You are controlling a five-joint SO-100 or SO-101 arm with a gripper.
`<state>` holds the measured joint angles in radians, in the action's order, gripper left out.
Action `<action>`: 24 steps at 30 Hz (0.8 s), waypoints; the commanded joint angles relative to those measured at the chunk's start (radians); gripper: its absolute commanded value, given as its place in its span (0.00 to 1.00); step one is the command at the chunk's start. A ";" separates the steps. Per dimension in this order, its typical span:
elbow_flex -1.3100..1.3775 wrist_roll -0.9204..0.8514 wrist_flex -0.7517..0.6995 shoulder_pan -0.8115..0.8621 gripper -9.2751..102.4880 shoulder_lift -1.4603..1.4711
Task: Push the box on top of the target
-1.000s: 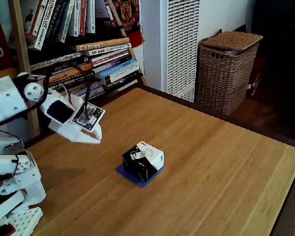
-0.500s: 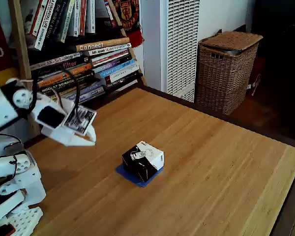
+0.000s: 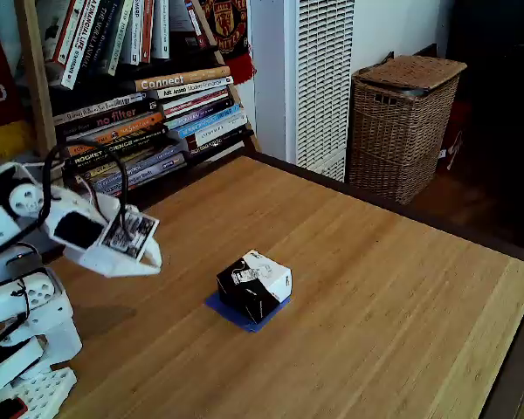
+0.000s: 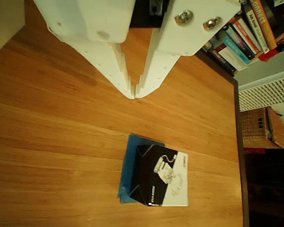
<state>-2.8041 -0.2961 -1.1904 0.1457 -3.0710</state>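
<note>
The box point(image 3: 254, 285) sits just below the frame's centre in the fixed view, squarely over the target point(image 3: 236, 314), whose blue tape peeks out along its lower-left edges (also visible in the other view point(image 4: 128, 161)). It looks like light, stiff cardboard that should slide easily on the smooth wooden table point(image 3: 375, 288), so a flat nudge low on a side face suits it better than a grasp. The gripper point(image 4: 134, 96) hangs clear, at the left, fingertips nearly touching.
</note>
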 commanded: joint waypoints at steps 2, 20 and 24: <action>-0.037 0.011 -0.023 0.000 0.08 -0.092; -0.221 -0.014 -0.072 0.015 0.08 -0.307; -0.241 -0.015 -0.060 0.015 0.08 -0.307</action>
<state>-3.0403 -0.3022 -1.2579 0.1565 -3.3625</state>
